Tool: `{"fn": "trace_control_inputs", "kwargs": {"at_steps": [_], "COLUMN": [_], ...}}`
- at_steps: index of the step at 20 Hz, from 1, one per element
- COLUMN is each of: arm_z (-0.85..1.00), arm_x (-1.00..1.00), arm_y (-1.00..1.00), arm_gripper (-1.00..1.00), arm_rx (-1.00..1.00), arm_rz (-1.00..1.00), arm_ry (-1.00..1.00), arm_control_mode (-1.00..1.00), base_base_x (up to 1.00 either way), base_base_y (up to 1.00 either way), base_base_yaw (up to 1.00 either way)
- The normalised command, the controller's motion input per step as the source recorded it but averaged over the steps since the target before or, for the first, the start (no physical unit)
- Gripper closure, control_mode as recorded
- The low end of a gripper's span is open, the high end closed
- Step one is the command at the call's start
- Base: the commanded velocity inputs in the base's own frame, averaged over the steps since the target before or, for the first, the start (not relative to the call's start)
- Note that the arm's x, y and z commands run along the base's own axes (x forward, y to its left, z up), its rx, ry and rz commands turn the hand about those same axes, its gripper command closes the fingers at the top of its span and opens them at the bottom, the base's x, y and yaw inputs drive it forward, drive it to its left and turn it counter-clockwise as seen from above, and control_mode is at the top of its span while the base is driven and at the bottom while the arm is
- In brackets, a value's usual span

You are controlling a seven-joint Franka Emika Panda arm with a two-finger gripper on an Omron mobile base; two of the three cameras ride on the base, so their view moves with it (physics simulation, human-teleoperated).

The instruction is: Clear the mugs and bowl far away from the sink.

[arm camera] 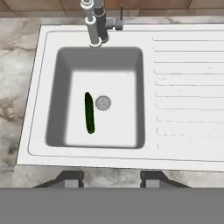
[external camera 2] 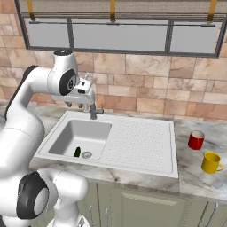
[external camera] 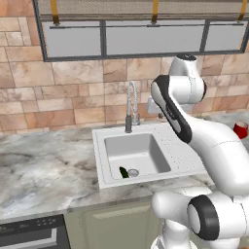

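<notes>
Above the sink [arm camera: 183,109], high over the basin, the end effector [arm camera: 111,178] hangs and looks straight down. Its two finger tips stand apart with nothing between them, so it is open and carries nothing. A dark green cucumber [arm camera: 89,112] lies on the basin floor just beside the drain [arm camera: 103,103]; it is not part of the task.

The red mug [external camera 2: 196,139] and the yellow mug [external camera 2: 211,162] stand on the marble surface [external camera 2: 195,177] to the right of the drainboard, near each other but apart, the yellow one nearer to the front edge. Where the bowl is, I cannot tell.

What could go wrong, in my judgement: the arm must swing a long way to the right, and the faucet [external camera: 131,104] stands close to the wrist, so a low or careless sweep could strike it. The mugs are small and light; a descent that is not centered could push one over or slide it toward the front edge. The yellow mug has little margin there. Reaching for the red mug from the front could also knock the yellow one.

For room, the drainboard is flat and free, good for passing over. The surface to the left of the sink is wide and bare, and the cabinets [external camera 2: 119,33] are below the counter.
</notes>
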Motion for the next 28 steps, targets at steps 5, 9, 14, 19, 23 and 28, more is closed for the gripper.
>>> {"fn": "trace_control_inputs", "kwargs": {"at_steps": [5, 9, 14, 19, 23, 28], "arm_z": [0.02, 0.11, 0.01, 0.03, 0.11, 0.15], "arm_x": [-0.39, -0.56, -0.50, -0.37, -0.36, -0.65], "arm_y": [0.02, 0.09, 0.00, 0.00, 0.00, 0.00], "arm_gripper": [-1.00, -1.00, -1.00, -1.00, -1.00, -1.00], "arm_rx": [-0.03, -0.08, 0.00, 0.01, 0.00, 0.00], "arm_rz": [0.00, 0.00, 0.00, -0.03, -0.02, 0.00], "arm_ry": [-0.12, -0.29, -0.15, -0.11, -0.03, 0.00], "arm_control_mode": [-1.00, -1.00, -1.00, -1.00, -1.00, -1.00], "base_base_x": [0.00, 0.00, 0.00, 0.00, 0.00, 0.00], "base_base_y": [0.00, 0.00, 0.00, 0.00, 0.00, 0.00], "base_base_yaw": [0.00, 0.00, 0.00, 0.00, 0.00, 0.00]}}
